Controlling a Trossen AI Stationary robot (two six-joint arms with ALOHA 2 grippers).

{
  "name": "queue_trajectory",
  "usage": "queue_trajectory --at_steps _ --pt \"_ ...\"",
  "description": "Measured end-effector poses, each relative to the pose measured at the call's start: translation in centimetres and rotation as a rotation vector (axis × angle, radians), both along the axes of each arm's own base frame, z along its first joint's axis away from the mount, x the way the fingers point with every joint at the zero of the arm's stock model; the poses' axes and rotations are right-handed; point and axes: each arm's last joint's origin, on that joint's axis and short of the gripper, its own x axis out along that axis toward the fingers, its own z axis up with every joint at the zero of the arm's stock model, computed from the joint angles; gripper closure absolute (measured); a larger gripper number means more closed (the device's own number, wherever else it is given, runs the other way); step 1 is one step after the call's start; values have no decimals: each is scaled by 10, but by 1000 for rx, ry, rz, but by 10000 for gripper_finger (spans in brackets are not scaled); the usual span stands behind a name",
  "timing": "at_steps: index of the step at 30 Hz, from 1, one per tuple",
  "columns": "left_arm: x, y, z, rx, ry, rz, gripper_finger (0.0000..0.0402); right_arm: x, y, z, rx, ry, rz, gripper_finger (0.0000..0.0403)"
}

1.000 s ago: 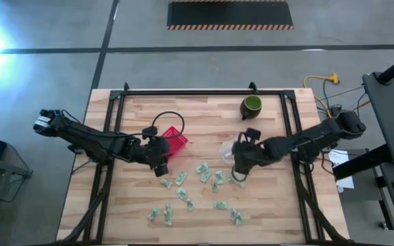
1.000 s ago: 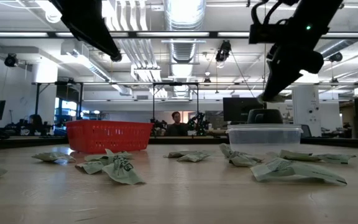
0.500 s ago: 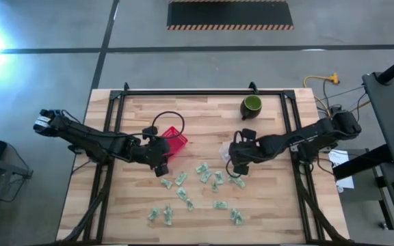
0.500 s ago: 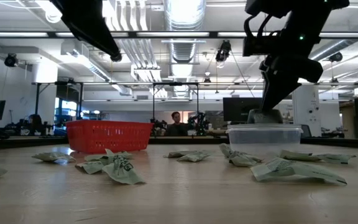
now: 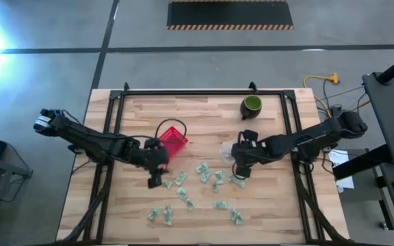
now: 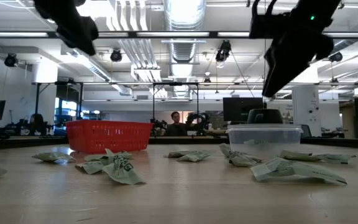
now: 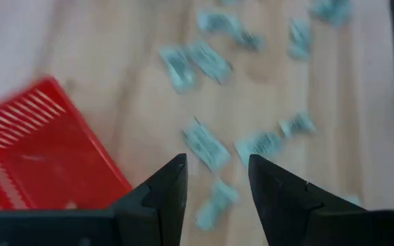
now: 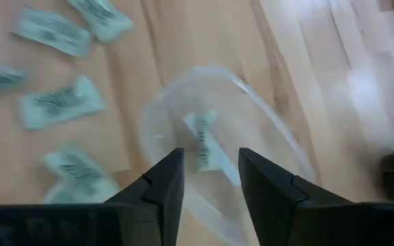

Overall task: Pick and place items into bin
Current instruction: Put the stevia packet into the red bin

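Nearest the table's front edge, a loose scatter of small green-and-white wrapped items (image 5: pixel 183 193) lies on the wooden table (image 5: pixel 204 116), spreading from the front toward the middle. In the low view the same items (image 6: pixel 120 169) lie flat on the surface, some touching one another.

Left gripper (image 5: pixel 154 179) hangs above the near-left part of the scatter, just in front of the red basket (image 5: pixel 172 140). Its wrist view shows the left gripper (image 7: pixel 215 181) with fingers parted and nothing between them; several items (image 7: pixel 205 147) lie below it, and the red basket (image 7: pixel 40 154) sits to one side.

Right gripper (image 5: pixel 241 169) is positioned above the clear plastic container (image 5: pixel 226 152), which stands beside the right of the scatter. Its wrist view shows the right gripper (image 8: pixel 211 174) with fingers apart and empty, directly over the clear plastic container (image 8: pixel 265 137); one wrapped item (image 8: pixel 204 141) is inside it.

Farther back, a dark green cup (image 5: pixel 252 105) stands near the table's rear edge, well apart from both grippers.
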Motion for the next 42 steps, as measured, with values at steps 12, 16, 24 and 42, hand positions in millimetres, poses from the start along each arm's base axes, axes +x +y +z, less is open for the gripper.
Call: queue_trajectory --at_steps 12,16,24,42 --pt "-22 -33 -18 134 114 -326 262 -25 46 28 189 -194 16 291" --pt "-17 -35 -32 158 101 -360 262 -33 68 31 259 -234 53 294" --pt "0 -44 -69 264 229 -428 262 -64 109 29 374 -204 81 296" --pt "23 -49 -115 345 334 -353 262 -110 156 11 479 -180 -60 324"
